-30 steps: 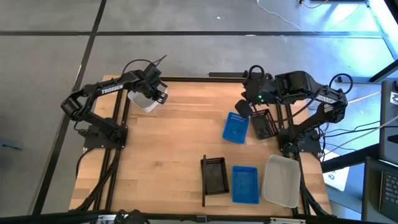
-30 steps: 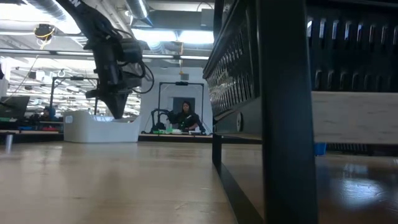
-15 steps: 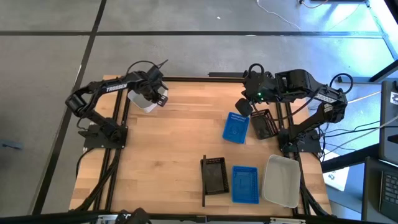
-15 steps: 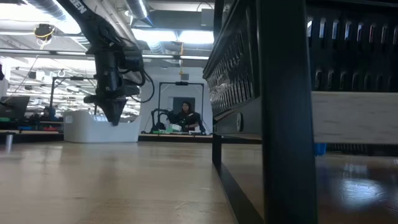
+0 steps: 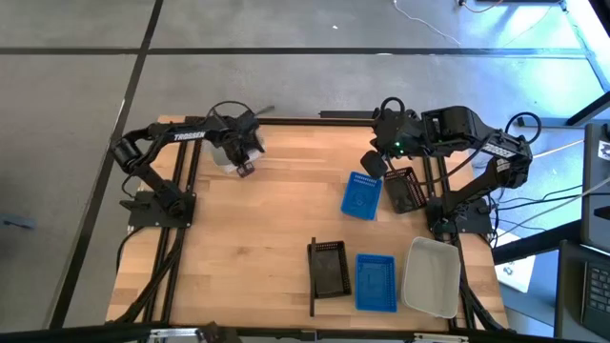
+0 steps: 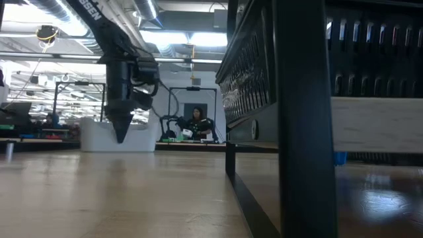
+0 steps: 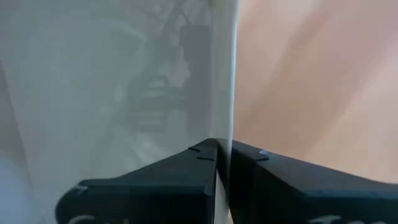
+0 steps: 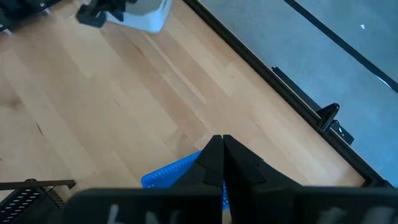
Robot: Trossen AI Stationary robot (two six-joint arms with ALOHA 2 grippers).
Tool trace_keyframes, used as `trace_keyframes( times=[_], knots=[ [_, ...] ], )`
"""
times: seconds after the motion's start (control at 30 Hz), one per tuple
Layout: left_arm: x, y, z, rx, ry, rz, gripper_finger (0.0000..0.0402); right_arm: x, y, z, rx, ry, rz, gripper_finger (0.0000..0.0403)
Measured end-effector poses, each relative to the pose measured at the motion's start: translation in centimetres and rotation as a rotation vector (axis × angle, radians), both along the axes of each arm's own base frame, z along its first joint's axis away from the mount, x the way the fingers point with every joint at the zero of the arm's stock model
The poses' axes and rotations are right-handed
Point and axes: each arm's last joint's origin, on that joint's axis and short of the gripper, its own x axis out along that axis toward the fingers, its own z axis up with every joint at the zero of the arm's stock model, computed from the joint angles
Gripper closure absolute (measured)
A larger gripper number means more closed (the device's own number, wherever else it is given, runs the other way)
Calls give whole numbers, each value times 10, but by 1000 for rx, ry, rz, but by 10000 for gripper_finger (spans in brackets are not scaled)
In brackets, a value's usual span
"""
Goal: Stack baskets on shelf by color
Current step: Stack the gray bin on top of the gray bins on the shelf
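Observation:
My left gripper (image 5: pixel 244 164) is shut on a translucent white basket (image 5: pixel 221 154) at the table's far left; the basket also shows in the low view (image 6: pixel 135 137). My right gripper (image 5: pixel 374 164) is shut and hangs over the far corner of a blue basket (image 5: pixel 361 196) lying on the table. I cannot tell whether it touches it. A black slotted basket (image 5: pixel 404 191) lies beside the blue one. On the shelf (image 6: pixel 377 125), next to its black bar (image 5: pixel 312 281), stand a black basket (image 5: pixel 331 267), a blue basket (image 5: pixel 375 283) and a white basket (image 5: pixel 431 276). My left gripper pinches the white basket's side wall (image 7: pixel 224 112) at its rim, one finger inside the basket and one outside. The fingers (image 6: pixel 120 129) come from above and point straight down. The basket stands upright, its bottom (image 6: pixel 135 149) on the table as far as I can see.
The right arm's base (image 5: pixel 457 214) stands at the table's right edge, the left arm's base (image 5: pixel 152 205) at its left edge. Bare wood (image 5: pixel 257 229) lies between the left arm and the shelf. A person (image 6: pixel 197 122) sits in the room beyond the table.
My left gripper has turned from a slant to pointing straight down. It has gone a little toward the table's right edge and has just shut on the white basket. The basket has slid the same way along the table.

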Motion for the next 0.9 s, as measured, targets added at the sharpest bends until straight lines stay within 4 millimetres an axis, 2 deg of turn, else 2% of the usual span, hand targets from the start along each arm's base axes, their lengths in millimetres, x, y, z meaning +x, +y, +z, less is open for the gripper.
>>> trace_keyframes(
  times=[0.3, 0.5, 0.67, 0.77, 0.9],
  knots=[
    [26, -50, -1, 48, 123, -854, 401, 0, 0, 0, -11, 10, 17, 402],
    [47, -84, 0, 142, 119, -1266, 401, 0, 0, 0, -11, 10, 17, 402],
    [58, -112, 0, 233, 145, -1676, 401, 0, 0, 0, -11, 10, 17, 402],
    [63, -124, 0, 292, 161, -1781, 401, 0, 0, 0, -11, 10, 17, 402],
    [72, -133, 1, 355, 105, -1721, 401, 0, 0, 0, -11, 9, 17, 402]
  ],
)
